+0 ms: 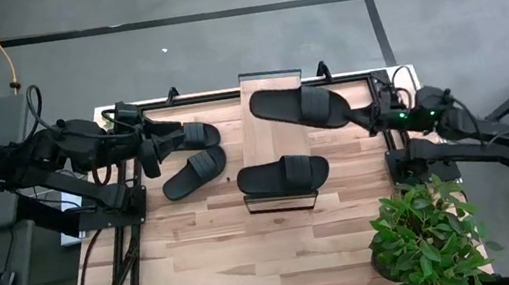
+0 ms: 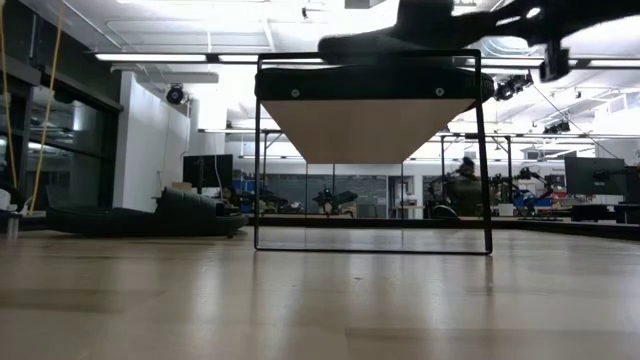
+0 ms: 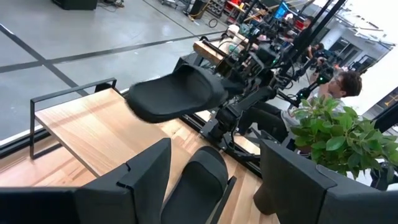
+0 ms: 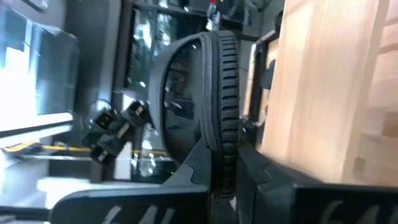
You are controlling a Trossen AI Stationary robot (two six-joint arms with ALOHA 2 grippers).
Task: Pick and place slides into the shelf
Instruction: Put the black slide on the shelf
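Above shelf [image 1: 268, 130]: right gripper [image 1: 369, 116] pinching slide [image 1: 302, 105] by edge.

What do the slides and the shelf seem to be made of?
The slides: probably moulded rubber or foam, matte black with a ribbed strap and no shine. The shelf: light wood plank top with visible grain, on a thin black frame, likely metal.

Four matte black slide sandals [image 1: 284, 172], one narrow light-wood shelf with black metal frame [image 1: 264, 136], one leafy green potted plant [image 1: 425, 233].
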